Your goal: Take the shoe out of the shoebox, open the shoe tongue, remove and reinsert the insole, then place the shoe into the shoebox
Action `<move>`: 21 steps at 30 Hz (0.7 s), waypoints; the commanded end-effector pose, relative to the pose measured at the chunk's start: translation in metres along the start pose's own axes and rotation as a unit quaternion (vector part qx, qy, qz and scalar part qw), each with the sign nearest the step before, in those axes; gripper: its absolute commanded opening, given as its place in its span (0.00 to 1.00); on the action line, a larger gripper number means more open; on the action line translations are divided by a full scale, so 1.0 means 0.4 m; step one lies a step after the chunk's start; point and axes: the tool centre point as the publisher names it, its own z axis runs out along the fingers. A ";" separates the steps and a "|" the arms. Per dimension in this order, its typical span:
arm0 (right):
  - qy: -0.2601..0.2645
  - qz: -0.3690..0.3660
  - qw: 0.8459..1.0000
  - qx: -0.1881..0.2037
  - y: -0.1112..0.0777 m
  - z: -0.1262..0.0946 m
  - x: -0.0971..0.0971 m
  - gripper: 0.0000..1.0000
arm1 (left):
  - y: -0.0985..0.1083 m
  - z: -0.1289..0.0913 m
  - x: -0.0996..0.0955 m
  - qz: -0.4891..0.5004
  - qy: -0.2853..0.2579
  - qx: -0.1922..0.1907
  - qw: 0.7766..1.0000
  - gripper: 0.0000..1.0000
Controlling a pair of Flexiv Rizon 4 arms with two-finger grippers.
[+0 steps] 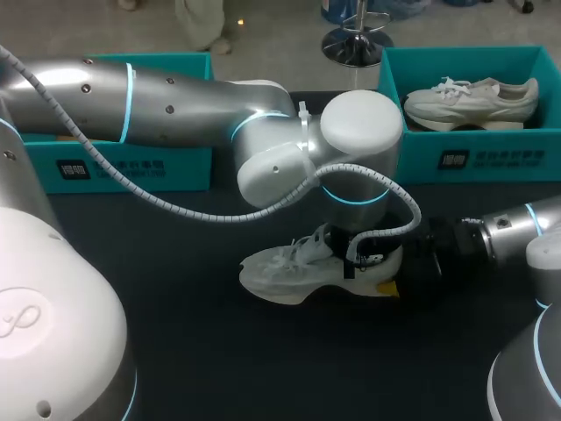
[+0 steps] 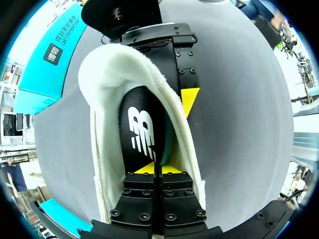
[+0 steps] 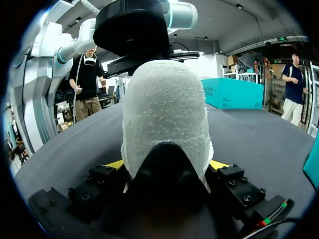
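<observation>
A white shoe (image 1: 285, 274) stands on the black table, toe pointing left. My left gripper (image 1: 364, 256) reaches down into its opening. In the left wrist view my left gripper (image 2: 156, 168) has its yellow tips pressed together at the black insole (image 2: 142, 127), which bears a white logo and is tilted up inside the shoe (image 2: 102, 149). My right gripper (image 1: 399, 279) comes in low from the right and clasps the heel. In the right wrist view the fleecy white heel (image 3: 164, 109) fills the space between that gripper's (image 3: 167, 167) fingers, which touch it on both sides.
A teal shoebox (image 1: 478, 158) at the back right holds a second white shoe (image 1: 473, 98). Another teal box (image 1: 131, 167) stands at the back left, partly behind my left arm. Bare black tabletop lies in front of the shoe.
</observation>
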 end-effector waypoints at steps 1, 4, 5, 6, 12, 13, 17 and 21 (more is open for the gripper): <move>-0.001 0.000 1.000 0.001 -0.013 0.012 -0.001 0.00 | 0.041 -0.069 0.020 -0.005 -0.012 0.015 1.000 0.00; -0.001 0.000 1.000 0.001 -0.013 0.012 -0.001 0.00 | 0.050 -0.099 0.020 -0.018 -0.017 0.027 0.999 0.00; -0.001 0.000 1.000 0.001 -0.013 0.012 -0.001 0.00 | 0.052 -0.108 0.018 -0.022 -0.020 0.031 0.999 0.00; -0.001 0.000 1.000 0.001 -0.013 0.012 -0.001 0.00 | 0.054 -0.114 0.014 -0.025 -0.021 0.033 0.999 0.00; -0.001 0.000 1.000 0.001 -0.013 0.012 -0.001 0.00 | 0.057 -0.125 0.010 -0.028 -0.025 0.035 0.999 0.00; -0.001 0.000 1.000 0.001 -0.013 0.012 -0.001 0.00 | 0.057 -0.128 0.008 -0.032 -0.025 0.036 0.999 0.00; -0.001 0.000 1.000 0.001 -0.013 0.012 -0.001 0.00 | 0.056 -0.153 -0.001 -0.042 -0.028 0.045 0.998 0.00; -0.001 0.000 1.000 0.001 -0.013 0.012 -0.001 0.00 | 0.052 -0.170 0.001 -0.043 -0.030 0.051 0.997 0.00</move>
